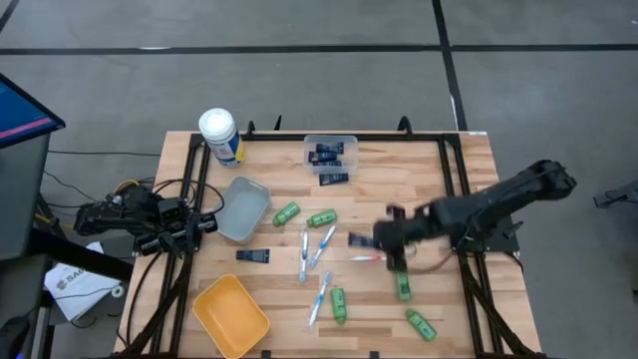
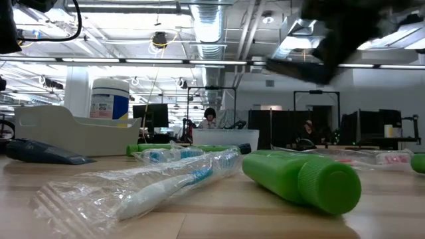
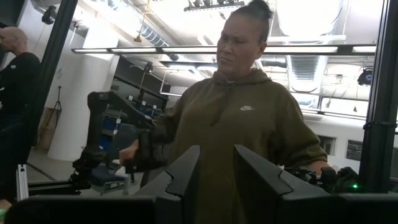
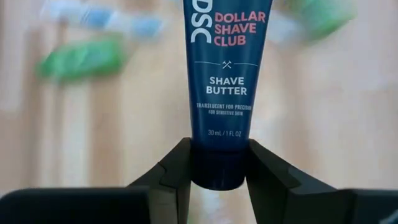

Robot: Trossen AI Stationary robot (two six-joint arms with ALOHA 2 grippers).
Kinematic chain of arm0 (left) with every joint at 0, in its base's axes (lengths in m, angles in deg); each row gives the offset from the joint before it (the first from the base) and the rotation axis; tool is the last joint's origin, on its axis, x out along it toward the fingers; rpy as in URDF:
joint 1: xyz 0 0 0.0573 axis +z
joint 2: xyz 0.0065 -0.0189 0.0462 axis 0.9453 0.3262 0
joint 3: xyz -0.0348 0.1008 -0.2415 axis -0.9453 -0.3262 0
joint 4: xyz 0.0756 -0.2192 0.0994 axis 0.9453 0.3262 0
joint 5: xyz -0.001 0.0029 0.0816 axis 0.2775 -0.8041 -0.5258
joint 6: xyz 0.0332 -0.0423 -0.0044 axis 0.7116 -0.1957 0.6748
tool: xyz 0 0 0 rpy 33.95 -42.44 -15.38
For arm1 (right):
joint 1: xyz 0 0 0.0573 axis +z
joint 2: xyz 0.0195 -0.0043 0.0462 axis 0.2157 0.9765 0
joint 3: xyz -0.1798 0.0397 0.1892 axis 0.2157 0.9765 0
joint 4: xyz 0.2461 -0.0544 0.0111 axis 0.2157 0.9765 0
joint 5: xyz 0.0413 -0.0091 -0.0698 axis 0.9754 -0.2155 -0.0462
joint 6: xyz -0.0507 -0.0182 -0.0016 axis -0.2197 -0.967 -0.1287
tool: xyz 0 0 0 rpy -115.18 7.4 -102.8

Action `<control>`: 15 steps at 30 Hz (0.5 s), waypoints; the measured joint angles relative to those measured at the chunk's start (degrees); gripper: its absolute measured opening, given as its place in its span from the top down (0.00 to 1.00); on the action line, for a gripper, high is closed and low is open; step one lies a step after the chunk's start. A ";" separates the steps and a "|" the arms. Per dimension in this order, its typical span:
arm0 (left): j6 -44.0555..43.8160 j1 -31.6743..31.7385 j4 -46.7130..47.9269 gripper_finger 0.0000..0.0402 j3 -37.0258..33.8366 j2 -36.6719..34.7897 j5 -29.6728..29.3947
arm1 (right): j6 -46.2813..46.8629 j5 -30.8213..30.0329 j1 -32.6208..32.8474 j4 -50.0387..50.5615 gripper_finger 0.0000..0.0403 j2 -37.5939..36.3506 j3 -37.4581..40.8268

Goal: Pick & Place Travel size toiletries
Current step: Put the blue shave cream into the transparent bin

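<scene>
A dark navy tube (image 4: 219, 93) fills the right wrist view, its cap pinched between the jaws of the right gripper (image 4: 217, 167). Its label reads "DOLLAR SHAVE CLUB", "SHAVE BUTTER" and "30 mL / 1 FL OZ". From above, that gripper (image 1: 387, 239) hangs over the right half of the wooden bench (image 1: 419, 170).

By size: a yellow bin (image 1: 230, 315) at the near left corner, a grey bin (image 1: 242, 208) left of centre, a white canister (image 1: 220, 136) with a blue-yellow label at the far left corner, and a clear bin (image 1: 331, 153) at the far edge holding navy tubes, their count unclear.

Loose items: five green bottles, two more navy tubes, three white-blue toothbrushes and one red-and-white toothbrush (image 1: 367, 258).

The left gripper (image 3: 216, 180) waits over the bench's left edge, jaws slightly apart and empty, facing a person (image 3: 242, 124) in an olive hoodie.
</scene>
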 joint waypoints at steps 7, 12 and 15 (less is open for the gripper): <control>0.00 0.00 0.00 0.77 0.00 0.00 0.00 | -17.89 -3.33 -21.61 -2.18 0.74 1.45 -7.15; 0.00 0.00 -0.01 0.77 0.00 0.00 0.00 | -16.90 -3.46 -34.58 -3.36 0.74 10.00 -13.57; 0.01 0.00 0.00 0.77 0.00 0.01 0.01 | -13.48 -3.70 -38.83 -2.75 0.74 15.58 -16.96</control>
